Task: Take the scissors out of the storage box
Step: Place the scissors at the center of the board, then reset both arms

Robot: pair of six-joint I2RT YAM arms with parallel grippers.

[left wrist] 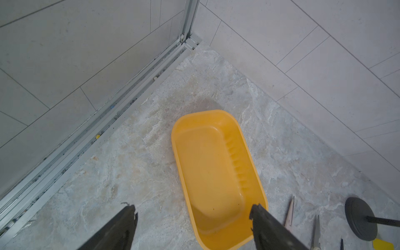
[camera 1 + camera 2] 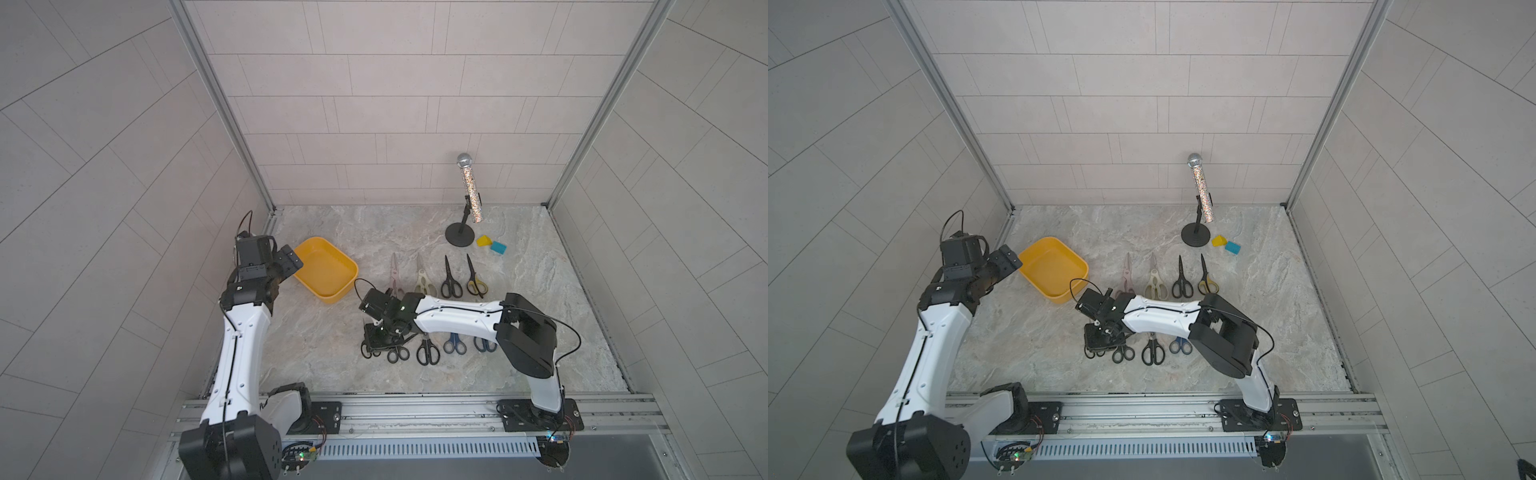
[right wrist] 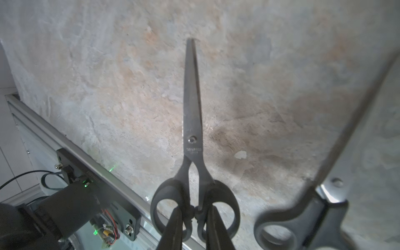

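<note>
Right pincer [image 3: 194, 209], reaching low, clamps black scissors [image 3: 192, 97]; left pincer [image 1: 193, 208] gapes wide over storage box [image 1: 203, 112].

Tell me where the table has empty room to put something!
Bare tabletop lies between the storage box and the front rail. More lies right of the yellow-and-black scissors. The middle is crowded: a back row and a front row of scissors, where the right gripper holds a black pair.

3 pale tiled walls [image 2: 374, 104] — marbled grey tabletop [image 2: 311, 353].
</note>
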